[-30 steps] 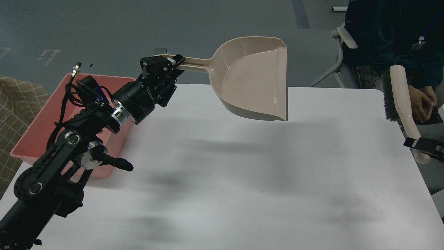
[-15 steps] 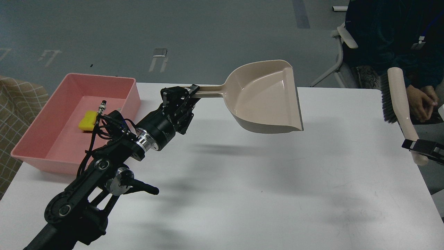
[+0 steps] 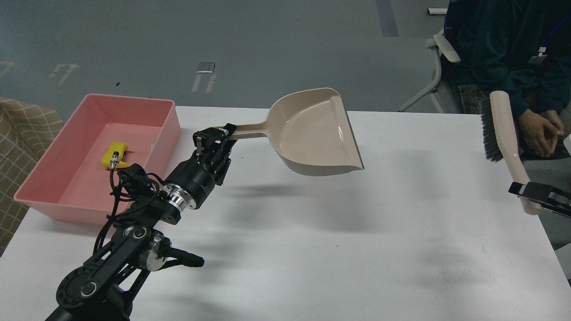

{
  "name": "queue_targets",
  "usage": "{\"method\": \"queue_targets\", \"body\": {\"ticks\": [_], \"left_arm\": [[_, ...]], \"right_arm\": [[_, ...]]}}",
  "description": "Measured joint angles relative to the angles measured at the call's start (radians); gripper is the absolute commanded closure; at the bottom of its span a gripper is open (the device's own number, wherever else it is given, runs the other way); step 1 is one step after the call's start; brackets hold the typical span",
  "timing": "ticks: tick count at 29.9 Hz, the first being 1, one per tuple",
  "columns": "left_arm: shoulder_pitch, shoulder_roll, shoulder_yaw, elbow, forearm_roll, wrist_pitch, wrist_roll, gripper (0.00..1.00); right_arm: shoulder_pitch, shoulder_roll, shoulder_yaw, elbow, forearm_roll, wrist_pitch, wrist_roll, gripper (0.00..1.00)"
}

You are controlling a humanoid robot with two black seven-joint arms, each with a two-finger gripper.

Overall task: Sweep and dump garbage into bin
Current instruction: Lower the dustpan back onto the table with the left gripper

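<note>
the left gripper (image 3: 218, 136) is clenched on the handle of a beige dustpan (image 3: 312, 131), held in the air above the far middle of the white table (image 3: 357, 249). the pan's long axis runs left to right, handle toward the left, open mouth facing right and slightly near. the pink bin (image 3: 58, 196) sits at the table's far left corner, its long axis running near to far. the garbage (image 3: 117, 154), a yellow sponge piece, lies inside it toward the far end, partly behind a connector on the arm. at the right edge the right gripper (image 3: 533, 192) grips the handle of a brush (image 3: 499, 129), bristles up and facing left. compared with half a second ago, the dustpan has mostly come down lower, and the brush has shifted slightly left.
</note>
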Motion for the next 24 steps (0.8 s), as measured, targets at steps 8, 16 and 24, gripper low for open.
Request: {"method": "queue_targets", "body": {"ticks": [8,16,24], "left_arm": [[0.009,0.010,0.043,0.001,0.139,0.005,-0.070,1.00],[0.014,-0.005,0.096,0.040,0.242,0.052,-0.086,1.00],[0.004,-0.008,0.111,0.121,0.253,0.079,-0.096,1.00]], "right_arm": [[-0.002,0.009,0.002,0.000,0.000,-0.004,0.000,1.00],[-0.008,0.009,0.001,0.001,0.000,-0.005,0.000,1.00],[-0.014,0.009,0.001,0.003,0.000,-0.006,0.001,1.00]]}}
